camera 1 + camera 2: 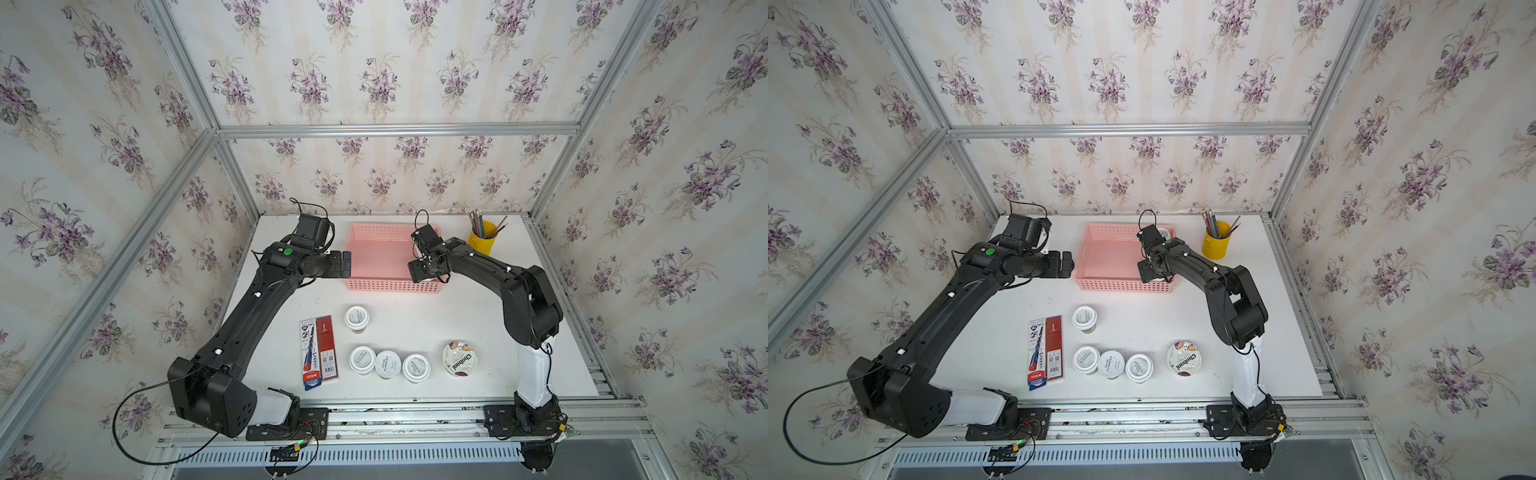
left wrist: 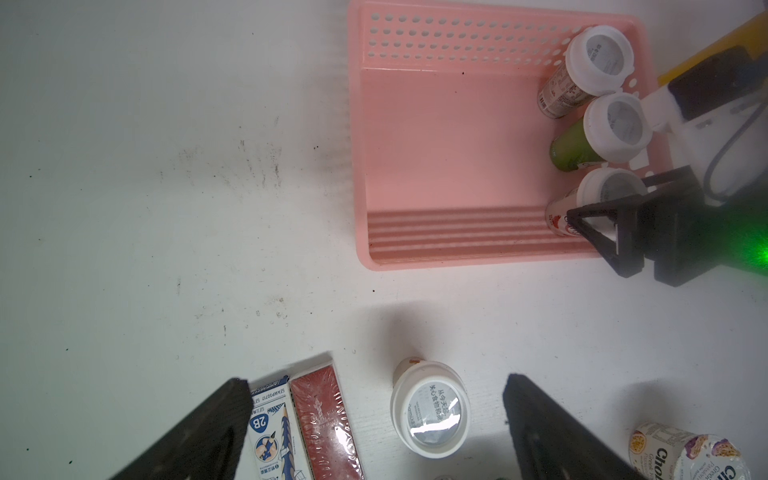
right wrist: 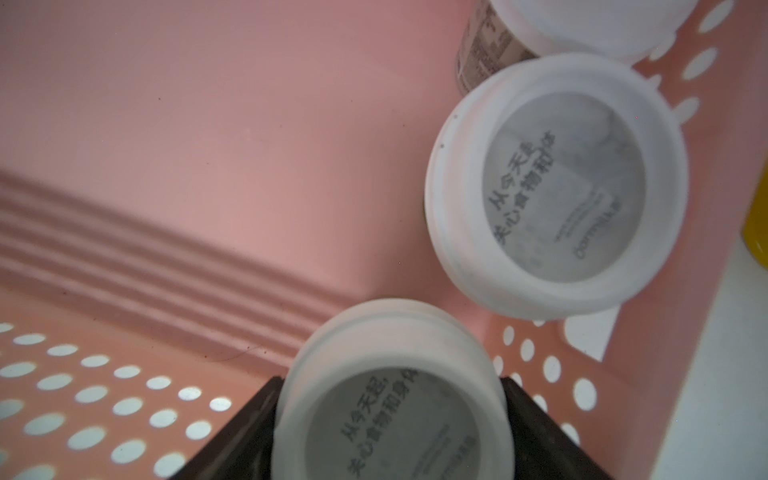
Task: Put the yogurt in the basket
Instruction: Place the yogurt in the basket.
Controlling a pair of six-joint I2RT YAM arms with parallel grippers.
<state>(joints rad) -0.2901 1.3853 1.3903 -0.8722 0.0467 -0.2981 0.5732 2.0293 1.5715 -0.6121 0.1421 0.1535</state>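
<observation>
The right end effector (image 3: 390, 384) pinched a cup (image 3: 386, 440) in the basket's (image 1: 374, 286) near right corner, beside a neighbour (image 3: 557, 187). The left end effector (image 1: 346, 264) hung spread, left of the basket. Risk: fingers (image 3: 249, 428) withdrawing could snag the basket or topple either cup.

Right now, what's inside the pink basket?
Three yogurt cups line one side of the basket: a brown-labelled cup, a green cup, and a third cup between the right gripper's jaws. In both top views the right arm hides most of them.
</observation>
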